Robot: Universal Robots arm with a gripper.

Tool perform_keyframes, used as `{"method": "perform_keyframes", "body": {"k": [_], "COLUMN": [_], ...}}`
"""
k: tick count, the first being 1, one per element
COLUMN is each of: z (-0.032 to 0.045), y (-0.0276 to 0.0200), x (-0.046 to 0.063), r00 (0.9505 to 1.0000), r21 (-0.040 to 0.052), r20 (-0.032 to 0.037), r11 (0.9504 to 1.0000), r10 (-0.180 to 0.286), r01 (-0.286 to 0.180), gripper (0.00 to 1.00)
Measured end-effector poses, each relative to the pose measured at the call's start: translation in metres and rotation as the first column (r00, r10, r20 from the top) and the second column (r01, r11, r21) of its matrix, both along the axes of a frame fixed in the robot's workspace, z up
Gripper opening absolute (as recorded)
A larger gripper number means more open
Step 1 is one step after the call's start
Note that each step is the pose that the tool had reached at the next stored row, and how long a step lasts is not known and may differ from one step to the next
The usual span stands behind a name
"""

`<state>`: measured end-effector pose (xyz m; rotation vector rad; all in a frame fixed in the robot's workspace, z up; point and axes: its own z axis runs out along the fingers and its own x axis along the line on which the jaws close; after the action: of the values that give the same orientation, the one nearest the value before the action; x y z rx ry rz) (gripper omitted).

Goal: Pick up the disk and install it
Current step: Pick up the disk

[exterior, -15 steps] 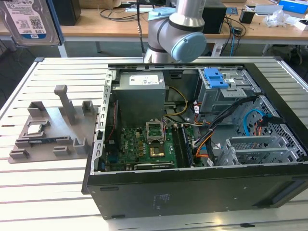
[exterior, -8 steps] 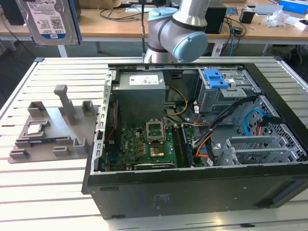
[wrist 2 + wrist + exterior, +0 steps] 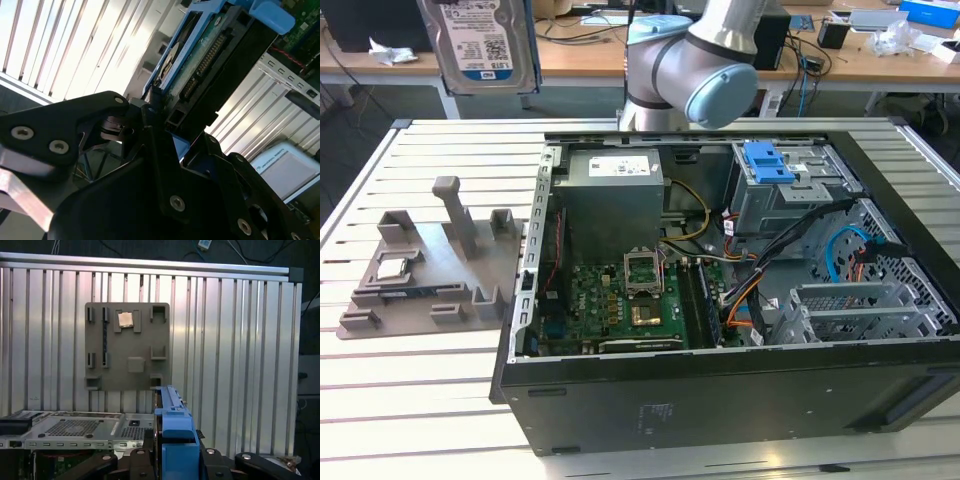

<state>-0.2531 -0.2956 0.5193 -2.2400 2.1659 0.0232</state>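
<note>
One disk here: a flat silver-grey drive with a white-and-blue barcode label on its face and blue plastic rails down the sides. It's up in the air above the counter, off the far corner of the open computer case on the exterior view's left, well apart from the case's bays. The gripper is pinching it, with black fingers pressed against both sides in the second wrist view. The underside there looks like green circuit board with a row of connector pins, though the angle's rough. Beside the case on the counter sits one grey holder plate with one small square chip in it. There's one case, lid off, with one blue caddy at its far end.
</note>
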Motion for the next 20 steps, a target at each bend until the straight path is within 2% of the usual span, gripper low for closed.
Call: {"method": "perform_keyframes", "body": {"k": [1, 4, 7, 11, 17, 20], "z": [0.0, 0.0, 0.0, 0.0, 0.0, 0.0], "y": [0.0, 0.0, 0.0, 0.0, 0.0, 0.0], "x": [0.004, 0.029, 0.045, 0.075, 0.106, 0.13], "r00": [1.0, 1.0, 1.0, 1.0, 1.0, 1.0], "r21": [0.0, -0.0001, 0.0, 0.0, 0.0, 0.0], "r20": [0.0, -0.0004, -0.0005, -0.001, -0.0013, -0.0017], "r11": [1.0, 1.0, 1.0, 1.0, 1.0, 1.0], "r10": [0.0, 0.0, 0.0, 0.0, 0.0, 0.0], "r01": [0.0, 0.0, 0.0, 0.0, 0.0, 0.0], "gripper": [0.37, 0.37, 0.37, 0.37, 0.37, 0.37]}}
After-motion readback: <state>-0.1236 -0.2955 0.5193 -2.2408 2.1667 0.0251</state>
